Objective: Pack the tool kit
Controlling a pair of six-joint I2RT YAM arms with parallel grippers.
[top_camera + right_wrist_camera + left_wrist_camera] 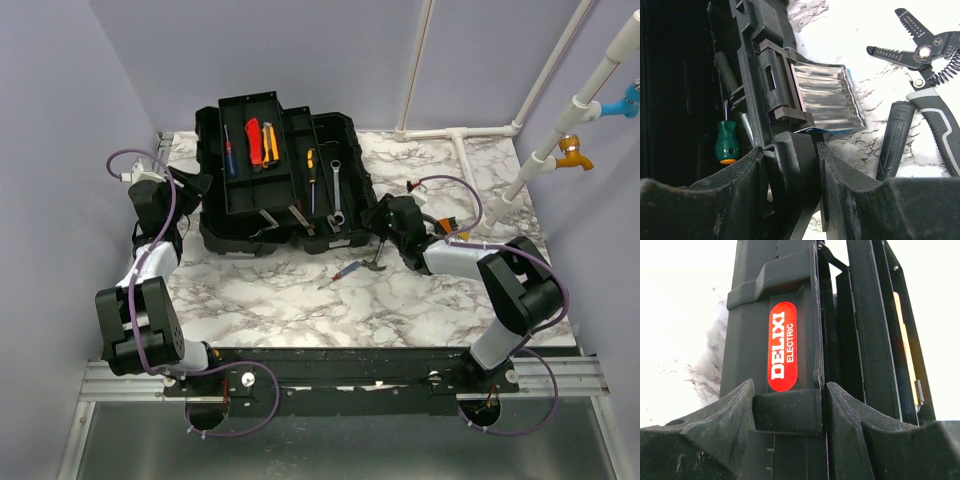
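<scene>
The black toolbox (340, 135) stands open at the back middle of the table. Across it lies a tray (243, 197) with screwdrivers, an orange knife and wrenches. My left gripper (197, 188) is opening at the box's left end. In the left wrist view the fingers (735, 420) are on either side of a black ledge (789, 410) under a red DELIXI label (782, 346). My right gripper (383, 222) is shut on the right end, its fingers (850, 185) pinching the toolbox wall (795, 170) below a silver latch (825, 97). A green-handled screwdriver (726, 142) lies inside the box.
Wire strippers (374, 265) (927, 60) and a small red-and-blue screwdriver (345, 271) lie on the marble tabletop in front of the box's right end. A black handle (896, 137) lies beside the strippers. White pipes (460, 135) run along the back right.
</scene>
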